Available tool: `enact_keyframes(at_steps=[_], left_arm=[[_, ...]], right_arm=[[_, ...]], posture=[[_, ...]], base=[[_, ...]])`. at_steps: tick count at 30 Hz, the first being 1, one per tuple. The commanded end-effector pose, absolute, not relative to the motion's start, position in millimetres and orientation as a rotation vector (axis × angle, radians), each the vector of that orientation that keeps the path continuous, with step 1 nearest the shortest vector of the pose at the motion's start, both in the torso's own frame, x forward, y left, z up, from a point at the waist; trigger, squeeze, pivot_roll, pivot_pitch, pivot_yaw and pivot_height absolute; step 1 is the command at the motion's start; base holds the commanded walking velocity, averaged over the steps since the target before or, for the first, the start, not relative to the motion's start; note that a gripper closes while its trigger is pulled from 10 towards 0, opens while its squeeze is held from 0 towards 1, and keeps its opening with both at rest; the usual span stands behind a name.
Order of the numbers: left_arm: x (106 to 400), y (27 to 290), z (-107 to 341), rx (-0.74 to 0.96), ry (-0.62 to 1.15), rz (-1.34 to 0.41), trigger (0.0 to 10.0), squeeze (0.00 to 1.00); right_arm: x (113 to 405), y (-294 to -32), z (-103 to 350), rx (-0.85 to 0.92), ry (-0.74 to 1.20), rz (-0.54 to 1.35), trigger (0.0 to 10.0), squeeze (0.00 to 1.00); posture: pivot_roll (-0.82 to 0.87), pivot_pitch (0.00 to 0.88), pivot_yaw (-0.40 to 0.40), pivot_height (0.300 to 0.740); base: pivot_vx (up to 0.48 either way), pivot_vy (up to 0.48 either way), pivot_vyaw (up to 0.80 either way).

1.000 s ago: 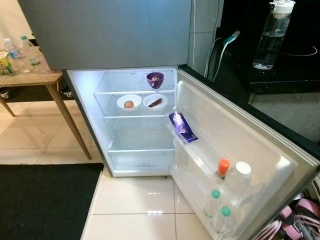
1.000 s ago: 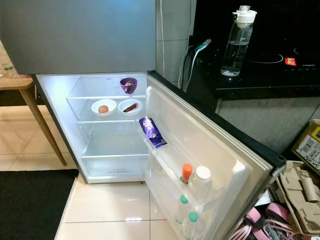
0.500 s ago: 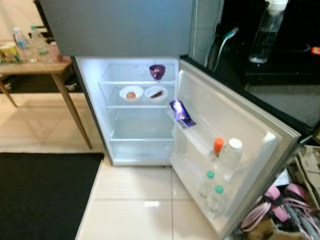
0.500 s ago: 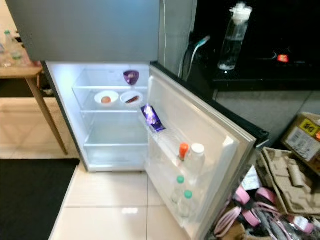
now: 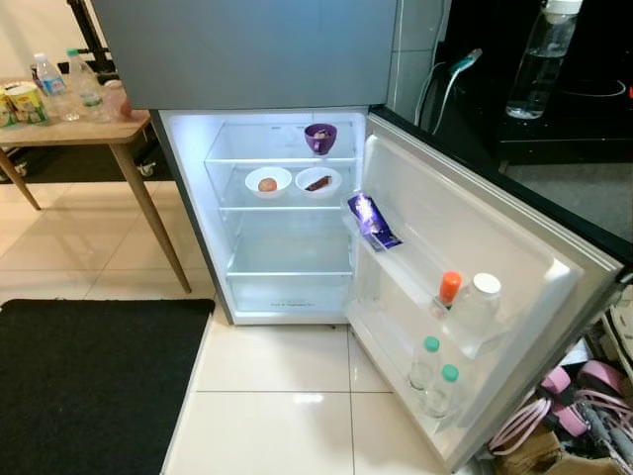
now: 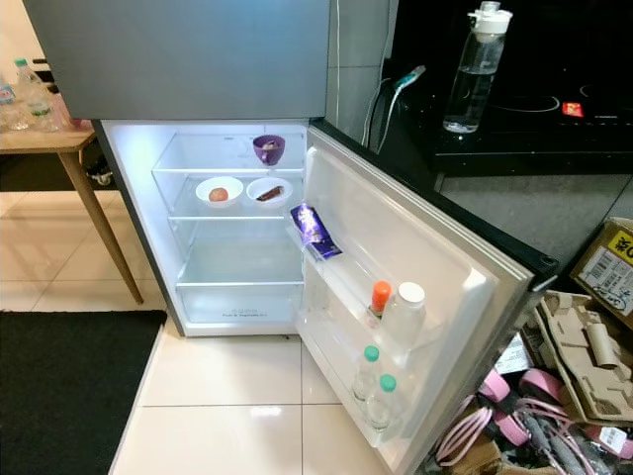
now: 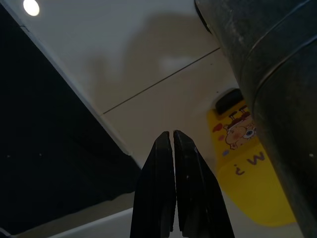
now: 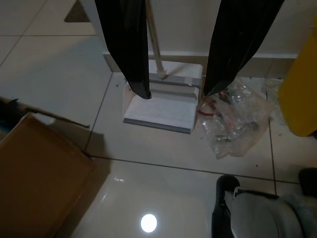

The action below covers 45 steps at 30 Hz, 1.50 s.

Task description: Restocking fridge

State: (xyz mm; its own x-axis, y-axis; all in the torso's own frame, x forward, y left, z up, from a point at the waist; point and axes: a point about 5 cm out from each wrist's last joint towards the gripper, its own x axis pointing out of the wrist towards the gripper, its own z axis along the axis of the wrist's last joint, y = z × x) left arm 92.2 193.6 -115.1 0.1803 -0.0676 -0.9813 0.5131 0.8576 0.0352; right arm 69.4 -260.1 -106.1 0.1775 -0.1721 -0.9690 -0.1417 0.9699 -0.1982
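The fridge [image 5: 287, 247] stands open before me, lit inside. A purple cup [image 5: 319, 138] sits on the top shelf. Two white bowls [image 5: 268, 181] [image 5: 318, 181] with food rest on the shelf below. The open door [image 5: 465, 257] swings out to the right and holds a purple packet [image 5: 373, 220], an orange-capped bottle [image 5: 444, 296], a white-capped bottle [image 5: 479, 303] and two green-capped bottles [image 5: 425, 362]. My left gripper [image 7: 173, 139] hangs shut above the floor tiles. My right gripper [image 8: 176, 91] hangs open over a dustpan [image 8: 161, 101] on the floor.
A wooden table [image 5: 74, 134] with water bottles [image 5: 87, 91] stands at the left. A black mat [image 5: 89, 386] lies on the floor left of the fridge. A clear bottle [image 5: 536, 59] stands on the dark counter [image 5: 564, 139] at right. Boxes and pink clutter [image 6: 554, 396] lie behind the door.
The camera has shifted, so the fridge now sits a little further right and higher in the picture. Nothing in the fridge has moved.
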Motion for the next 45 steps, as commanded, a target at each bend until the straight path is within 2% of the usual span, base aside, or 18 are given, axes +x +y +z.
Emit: enact_keyframes(at_steps=[1,14,20,22,26,28,31,32,33,34,36,39,40,45], left_arm=[[103,193,-113,0.4,1.287,-0.4,10.0,0.0],[103,193,-113,0.385,1.293,-0.403,10.0,0.0],[102,192,-113,0.38,1.293,-0.4,10.0,0.0],[102,192,-113,0.38,1.293,-0.4,10.0,0.0],[102,192,-113,0.378,1.296,-0.4,10.0,0.0],[101,192,-113,0.376,1.299,-0.399,10.0,0.0],[101,192,-113,0.374,1.3,-0.398,10.0,0.0],[101,192,-113,0.37,1.301,-0.397,10.0,0.0],[101,192,-113,0.37,1.301,-0.397,10.0,0.0],[101,191,-113,0.367,1.302,-0.397,10.0,0.0],[101,191,-113,0.361,1.304,-0.395,10.0,0.0],[100,191,-113,0.359,1.305,-0.394,10.0,0.0],[100,191,-113,0.356,1.305,-0.393,10.0,0.0],[101,192,-113,0.351,1.305,-0.39,10.0,0.0]], right_arm=[[71,-261,-105,-0.274,1.391,-0.016,10.0,0.0],[71,-262,-105,-0.289,1.392,-0.022,10.0,0.0],[90,-291,-91,-0.328,1.27,-0.253,10.0,0.0],[90,-291,-91,-0.328,1.27,-0.253,10.0,0.0],[110,-307,-79,-0.231,1.14,-0.396,10.0,0.0],[133,-322,-64,-0.142,1.007,-0.507,10.0,0.0],[147,-329,-54,-0.103,0.935,-0.555,10.0,0.0],[163,-335,-43,-0.079,0.857,-0.577,3.8,0.0],[163,-335,-43,-0.079,0.857,-0.577,3.8,0.0],[179,-342,-30,-0.073,0.78,-0.598,0.0,0.0],[204,-354,-6,-0.053,0.646,-0.627,0.0,0.0],[214,-358,5,-0.039,0.589,-0.639,0.0,0.0],[223,-361,15,-0.005,0.525,-0.635,10.0,0.0],[251,-354,37,0.135,0.351,-0.524,10.0,0.0]], posture=[[-0.11,0.0,0.027,0.74],[-0.11,0.0,0.027,0.74],[-0.11,0.0,0.027,0.74],[-0.11,0.0,0.027,0.74],[-0.1,0.0,0.024,0.74],[-0.1,0.0,0.024,0.74],[-0.1,0.0,0.024,0.74],[-0.1,0.0,0.024,0.74],[-0.1,0.0,0.024,0.74],[-0.1,0.0,0.021,0.74],[-0.1,0.0,0.018,0.74],[-0.1,0.0,0.018,0.74],[-0.1,0.0,0.017,0.74],[-0.1,0.0,0.017,0.74]], base=[[0.0,0.0,0.0],[0.0,0.0,0.0],[0.0,0.0,0.0],[0.0,0.0,0.0],[0.0,0.0,0.0],[0.0,0.0,0.0],[0.0,0.0,0.0],[0.0,0.0,0.0],[0.0,0.0,0.0],[0.0,0.0,0.0],[0.0,0.0,0.0],[0.0,0.0,0.0],[0.0,0.0,0.0],[0.0,0.0,0.0]])
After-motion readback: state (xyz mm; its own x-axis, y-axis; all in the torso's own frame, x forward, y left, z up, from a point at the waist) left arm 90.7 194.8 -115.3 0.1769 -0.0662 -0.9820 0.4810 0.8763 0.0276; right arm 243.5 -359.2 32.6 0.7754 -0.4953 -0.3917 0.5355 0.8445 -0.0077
